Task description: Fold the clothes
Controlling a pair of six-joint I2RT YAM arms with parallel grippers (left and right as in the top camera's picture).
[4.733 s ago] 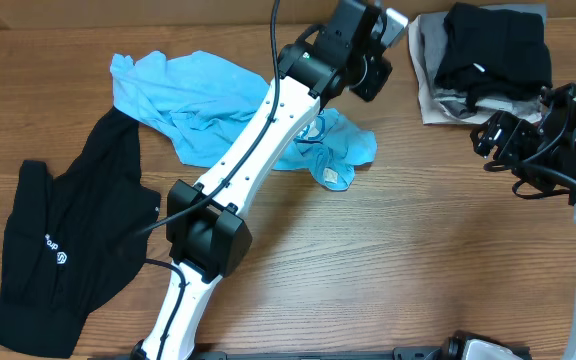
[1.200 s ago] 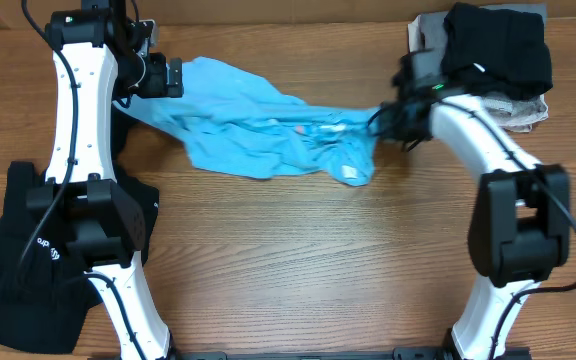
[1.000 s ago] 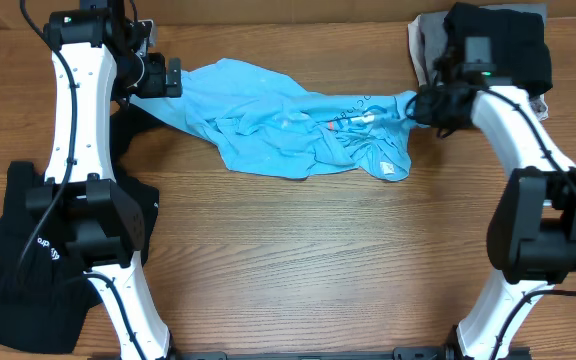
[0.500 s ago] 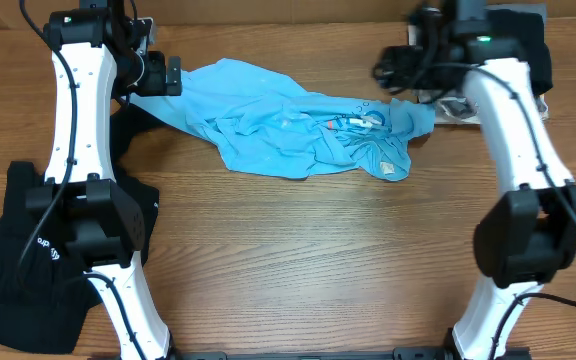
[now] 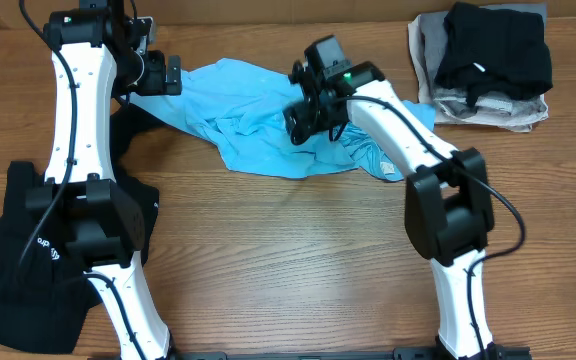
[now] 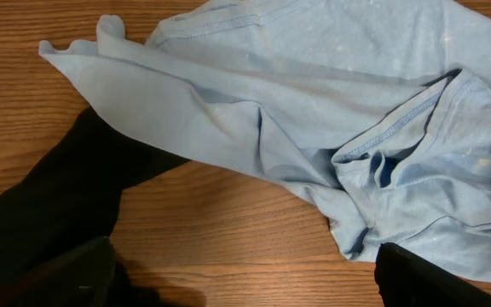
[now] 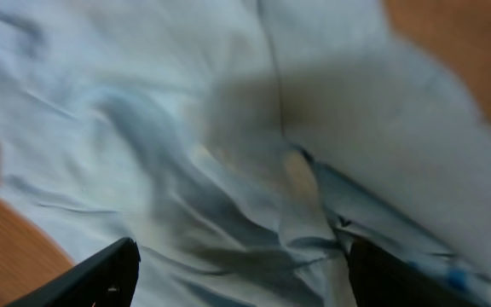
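The overhead camera hangs well above the table [image 5: 298, 270] and looks straight down, far enough off to take in both arms, with the light blue T-shirt [image 5: 253, 120] high in its frame, the black top [image 5: 58, 250] to the shirt's left and a folded pile [image 5: 488, 60] to its right; the left wrist camera rides behind the left gripper [image 6: 254, 277], close over the shirt's left edge, facing down, and shares that edge and the black top with the overhead view; the right wrist camera, behind the right gripper [image 7: 245, 273], sits even nearer over the shirt's middle, blurred, cloth nearly filling its frame.
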